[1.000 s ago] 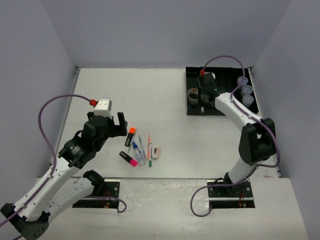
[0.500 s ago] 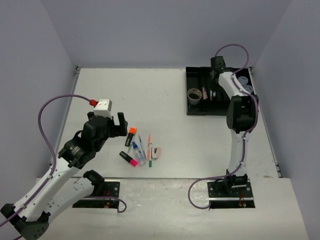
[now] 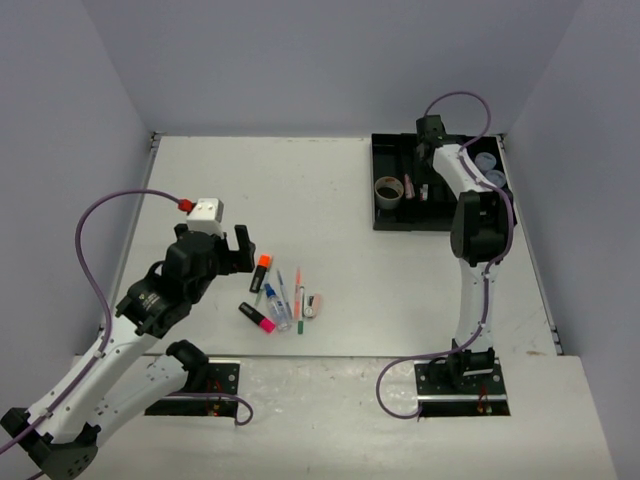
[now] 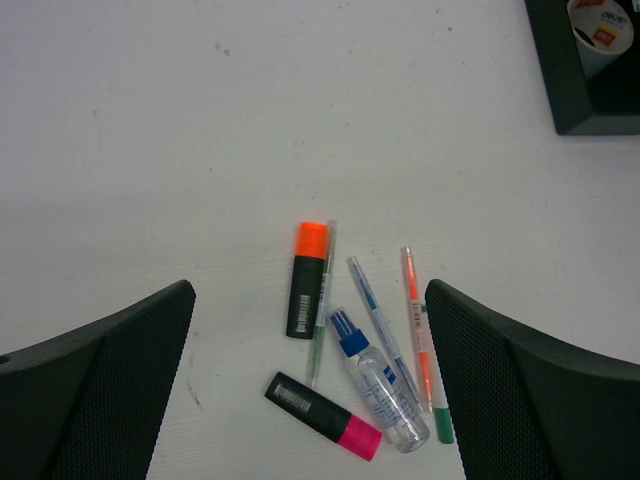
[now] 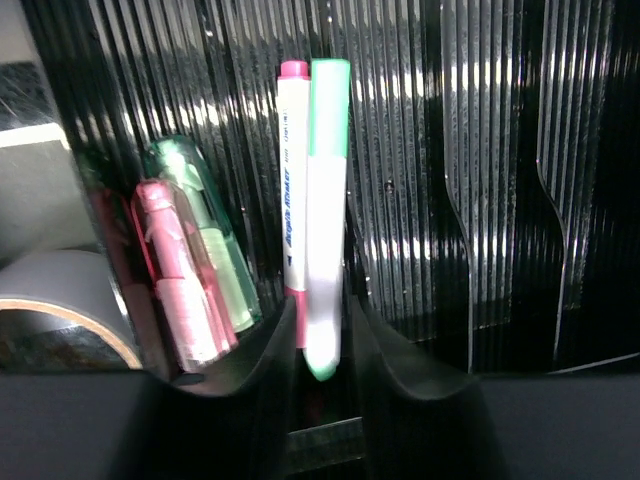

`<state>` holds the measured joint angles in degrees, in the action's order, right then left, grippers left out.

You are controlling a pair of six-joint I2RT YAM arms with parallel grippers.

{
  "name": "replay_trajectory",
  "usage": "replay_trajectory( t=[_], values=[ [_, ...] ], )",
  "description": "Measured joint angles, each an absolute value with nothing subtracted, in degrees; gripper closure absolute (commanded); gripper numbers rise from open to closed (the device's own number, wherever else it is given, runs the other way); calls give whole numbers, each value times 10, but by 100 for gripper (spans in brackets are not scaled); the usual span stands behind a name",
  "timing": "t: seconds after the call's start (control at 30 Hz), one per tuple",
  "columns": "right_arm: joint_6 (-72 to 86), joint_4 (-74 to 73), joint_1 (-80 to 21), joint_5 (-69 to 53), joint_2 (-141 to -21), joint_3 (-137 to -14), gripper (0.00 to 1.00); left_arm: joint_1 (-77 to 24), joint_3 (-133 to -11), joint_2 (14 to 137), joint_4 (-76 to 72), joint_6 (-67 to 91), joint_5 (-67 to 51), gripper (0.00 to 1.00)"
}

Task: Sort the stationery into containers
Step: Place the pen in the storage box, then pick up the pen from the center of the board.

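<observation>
My left gripper [image 3: 232,252] is open and empty, hovering over a pile of stationery on the table: an orange highlighter [image 4: 308,280], a pink highlighter [image 4: 322,415], a clear bottle with a blue cap [image 4: 375,380], a blue pen [image 4: 375,320], an orange pen [image 4: 418,330] and a thin green pen [image 4: 322,310]. My right gripper [image 5: 322,320] is down inside the black tray [image 3: 390,222], its fingers opening around a green-and-white pen [image 5: 325,200] that lies along a ribbed compartment beside a pink-tipped white pen [image 5: 292,180].
The tray holds a tape roll [image 3: 387,190], pink and green capped items [image 5: 175,270] and three bluish tubs [image 3: 492,180] at its right end. Grey walls enclose the table on three sides. The right arm [image 3: 470,215] stretches over the tray.
The right arm has straightened and reached to the tray's far end, shifting slightly in the last half second. The left arm and the pile have not moved.
</observation>
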<state>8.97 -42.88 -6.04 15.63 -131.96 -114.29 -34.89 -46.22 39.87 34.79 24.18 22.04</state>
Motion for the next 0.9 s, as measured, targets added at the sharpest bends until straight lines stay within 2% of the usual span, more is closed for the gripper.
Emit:
replay_trajectory(
  t=[0.13,0.37,0.5,0.6,0.73,0.9],
  values=[
    [92,-434,-60,156,-1320,-1138,59,-349,-462,397,348,242,220,0],
    [94,-452,-67,157,-1296,-1136,59,-349,-462,392,348,242,218,0],
    [106,-449,-99,158,-1204,-1081,59,-349,-462,391,348,242,218,0],
    [132,-419,-159,159,-1082,-980,61,-349,-462,391,348,242,218,0],
    [185,-377,-305,152,-938,-834,65,-349,-462,390,348,242,218,0],
    [272,-343,-449,135,-916,-731,66,-349,-462,390,348,242,219,0]
  ],
)
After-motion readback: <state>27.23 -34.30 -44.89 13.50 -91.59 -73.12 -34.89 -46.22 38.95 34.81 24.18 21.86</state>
